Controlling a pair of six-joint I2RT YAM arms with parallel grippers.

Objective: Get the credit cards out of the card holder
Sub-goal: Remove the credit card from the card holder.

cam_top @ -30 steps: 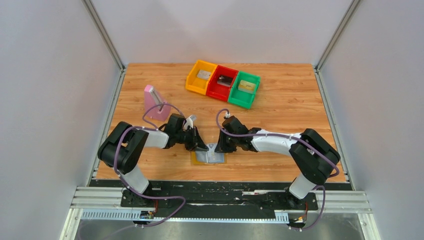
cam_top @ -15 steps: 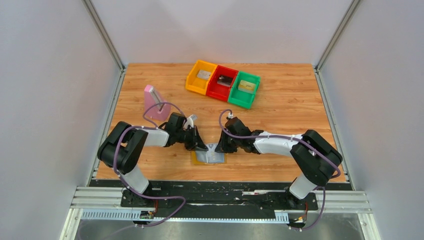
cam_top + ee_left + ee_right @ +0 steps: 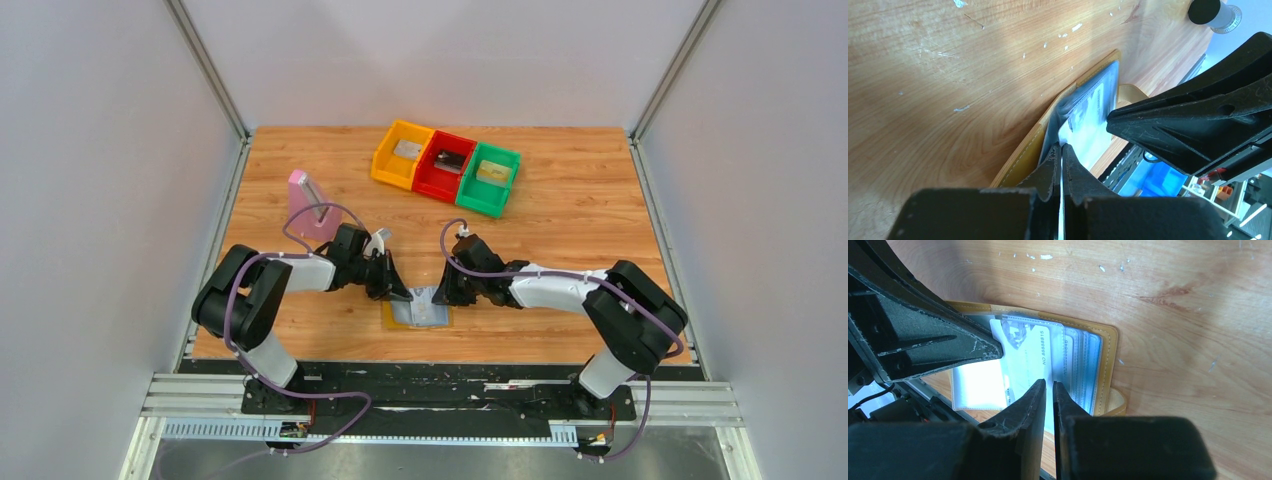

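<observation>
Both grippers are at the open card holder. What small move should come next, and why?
Probably the right gripper should slide the numbered card out of its pocket. The card holder lies open, that card is uppermost at the gripper's tips, and the left gripper looks shut on a thin page, holding it.

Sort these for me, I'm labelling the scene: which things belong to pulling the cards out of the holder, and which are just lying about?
Job in hand:
card holder, open on the table
credit card in its sleeve
left gripper
right gripper

Lying about:
pink block
yellow bin
red bin
green bin
</observation>
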